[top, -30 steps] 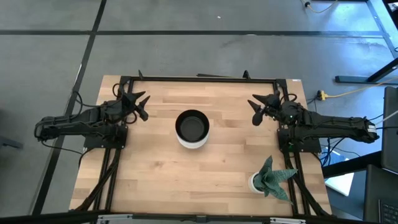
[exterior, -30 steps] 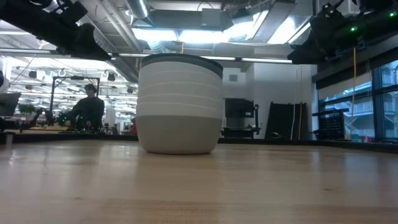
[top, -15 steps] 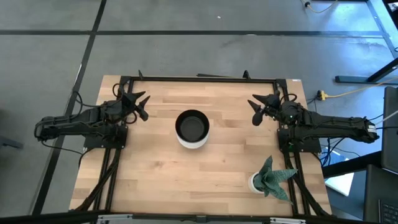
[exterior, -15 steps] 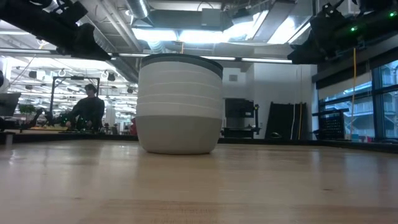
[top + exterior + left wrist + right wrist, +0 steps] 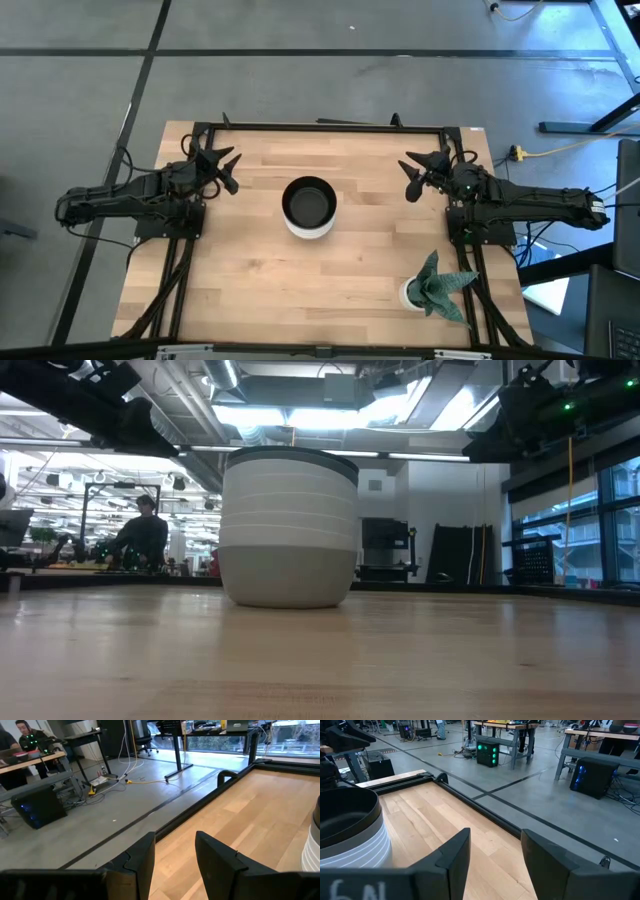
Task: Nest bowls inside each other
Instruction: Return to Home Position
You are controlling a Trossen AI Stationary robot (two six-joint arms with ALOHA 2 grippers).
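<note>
All the bowls stand nested in one stack [image 5: 308, 207] at the table's middle, its base on the wood. The black bowl is on top, white rims show below it, and a grey bowl is at the bottom [image 5: 288, 575]. The stack's edge shows in the left wrist view [image 5: 312, 845] and the right wrist view [image 5: 350, 832]. My left gripper [image 5: 228, 171] hovers open over the table's left part, apart from the stack. My right gripper [image 5: 410, 177] hovers open over the right part, also apart. Both point inward, nearly level.
A small white pot with a spiky green plant [image 5: 436, 286] stands near the table's near right corner. A dark metal frame [image 5: 320, 126] runs along the far edge and sides. Bare wood lies around the stack. A person [image 5: 140, 540] sits far behind the table.
</note>
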